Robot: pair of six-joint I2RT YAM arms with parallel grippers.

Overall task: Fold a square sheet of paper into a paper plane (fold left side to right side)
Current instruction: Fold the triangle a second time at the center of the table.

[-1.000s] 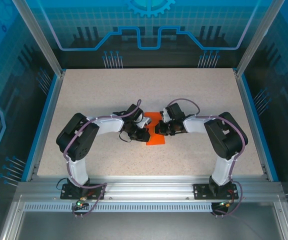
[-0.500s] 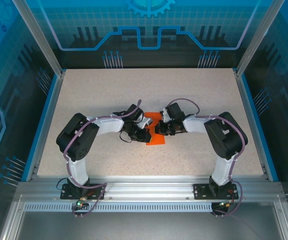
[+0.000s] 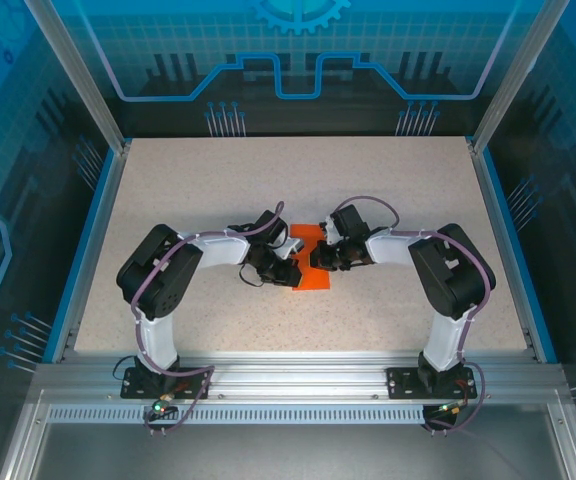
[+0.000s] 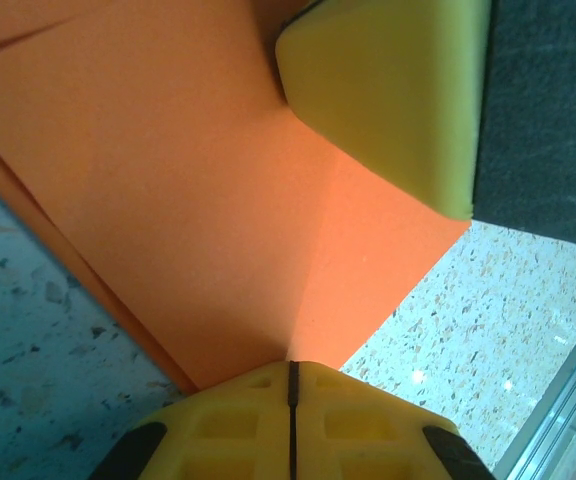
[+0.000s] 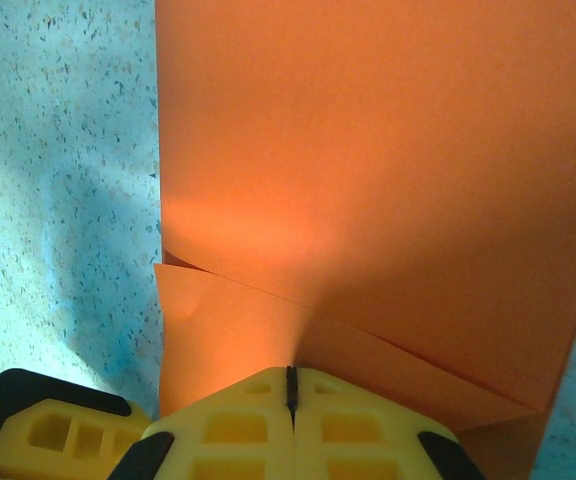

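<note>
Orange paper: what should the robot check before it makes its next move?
1. Left gripper shut: ok.
2. Right gripper shut: ok.
3. Both grippers meet the square sheet of paper: ok.
4. Paper really pinched between the fingers, not just pressed: cannot tell.
5. Paper already folded, with layers overlapping: ok.
6. Folded edges lined up neatly: cannot tell.
7. Paper well inside the table, away from its edges: ok.
</note>
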